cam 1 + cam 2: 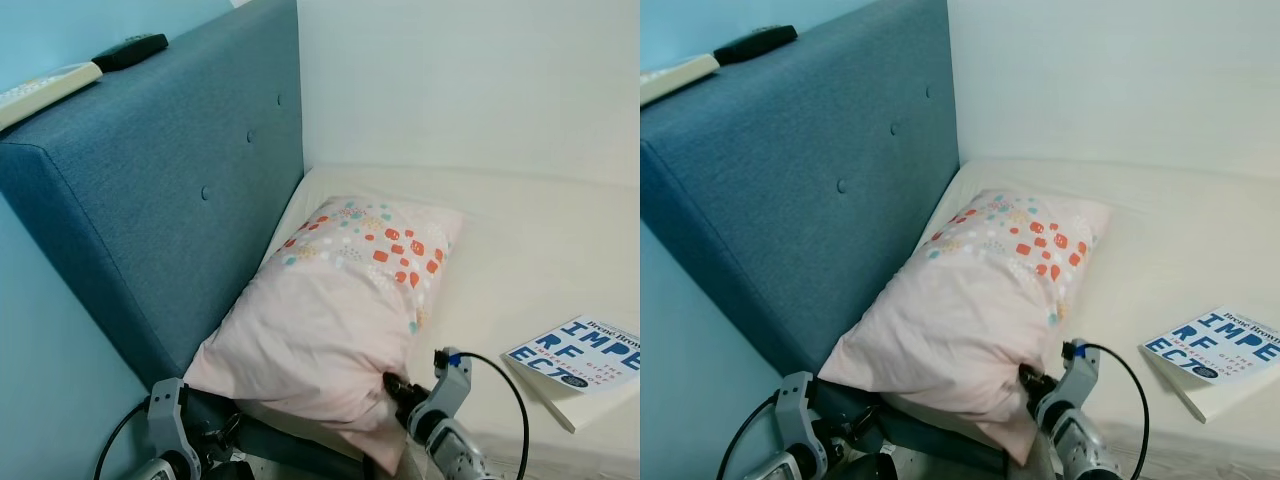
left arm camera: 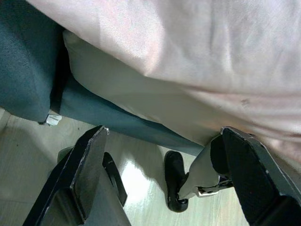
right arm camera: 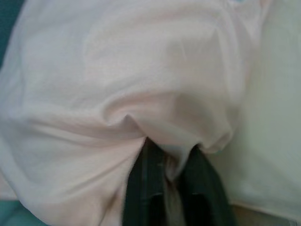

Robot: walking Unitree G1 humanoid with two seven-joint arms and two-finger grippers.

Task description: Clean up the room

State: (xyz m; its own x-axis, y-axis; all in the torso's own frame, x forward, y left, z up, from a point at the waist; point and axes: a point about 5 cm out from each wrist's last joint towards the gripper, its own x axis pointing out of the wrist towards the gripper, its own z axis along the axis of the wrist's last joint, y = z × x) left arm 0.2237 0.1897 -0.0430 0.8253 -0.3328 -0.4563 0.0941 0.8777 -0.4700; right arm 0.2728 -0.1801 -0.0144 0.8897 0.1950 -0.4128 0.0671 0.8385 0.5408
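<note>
- bed (image 1: pixel 520 250): cream mattress running ahead of and to the right of the right gripper; no bins, baskets or other containers noted on it.
- headboard (image 1: pixel 170 190): blue padded panel, standing up ahead of the left gripper; two objects (image 1: pixel 70 72) rest on its top edge, well apart from both claws.
- pillow (image 1: pixel 340 300): pale pink with a patterned far end, lying along the headboard; its near corner overhangs the bed edge, directly at the right gripper.
- book (image 1: pixel 580 362): lies flat on the mattress, to the right of the right gripper and apart from it.
- right gripper (image 3: pixel 171 162): fingers pinched together on a fold of the pillow's near corner, likely to drag or straighten it.
- left gripper (image 2: pixel 164 174): fingers spread wide, holding nothing, set low under the pillow's overhanging edge; contact appears absent, though the angle is poor.
</note>
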